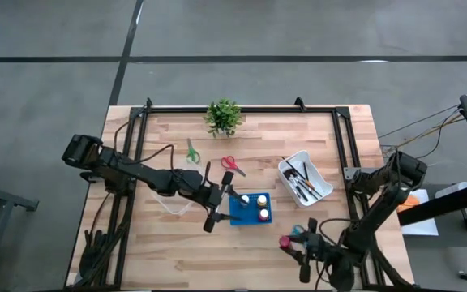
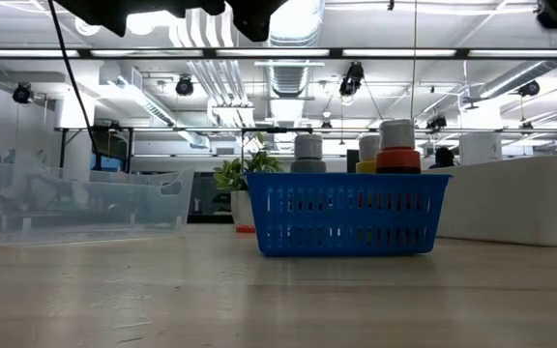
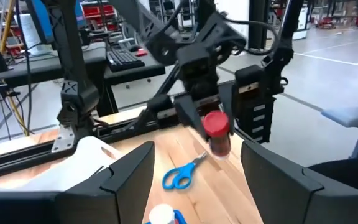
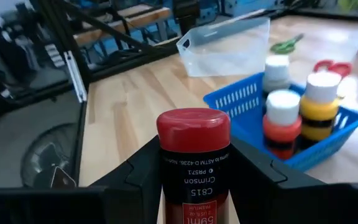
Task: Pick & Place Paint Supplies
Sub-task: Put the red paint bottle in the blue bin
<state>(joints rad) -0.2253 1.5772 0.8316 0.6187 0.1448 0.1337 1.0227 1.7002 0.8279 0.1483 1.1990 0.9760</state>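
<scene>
The right gripper (image 4: 194, 180) clamps a red paint bottle (image 4: 193, 163) (crimson label), near the blue basket (image 1: 250, 208); the left gripper (image 1: 227, 201) hovers over that basket's edge, jaws parted and empty.

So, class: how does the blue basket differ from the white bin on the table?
1. The blue basket holds upright paint bottles; the white bin holds dark-tipped brushes.
2. The basket's walls are slotted; the bin's look solid.
3. The basket sits near the table's middle, by the left gripper; the bin sits further toward the right arm's side.

Both are small open-topped containers for paint supplies.
</scene>
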